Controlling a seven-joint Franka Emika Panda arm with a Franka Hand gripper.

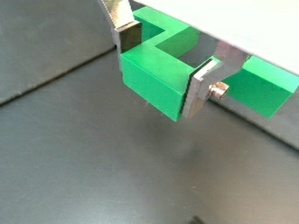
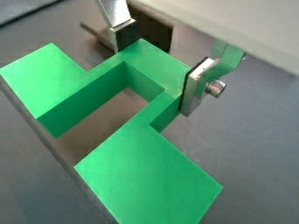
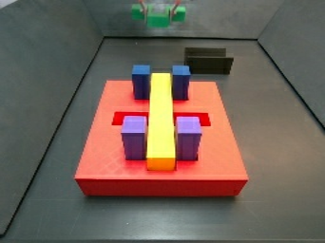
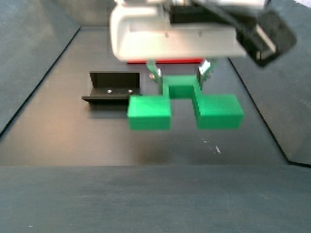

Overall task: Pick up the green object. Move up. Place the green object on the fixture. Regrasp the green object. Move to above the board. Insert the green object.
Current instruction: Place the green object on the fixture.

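Board [image 3: 114,171]: red slab on the dark floor. Its slots hold a long yellow bar [image 3: 160,119], two blue blocks [image 3: 141,80] at the far end and two purple blocks [image 3: 133,139] near the front.
Gripper [image 2: 156,63]: raised off the floor; silver fingers [image 2: 200,85] clamped on the bridge of the green object [image 2: 82,83], one plate on each outer side.
Green object: airborne in a side view [image 4: 149,111], legs toward that camera, clear of the floor.
Fixture [image 4: 112,86]: dark bracket, bare, beside and beyond the green object.
View differences: one side view shows the board's contents, with the green object only a small blur [image 3: 159,13] at the top edge; both wrist views show the grip.
Open room: bare floor under the piece [image 1: 163,74], and around the board to the walls.
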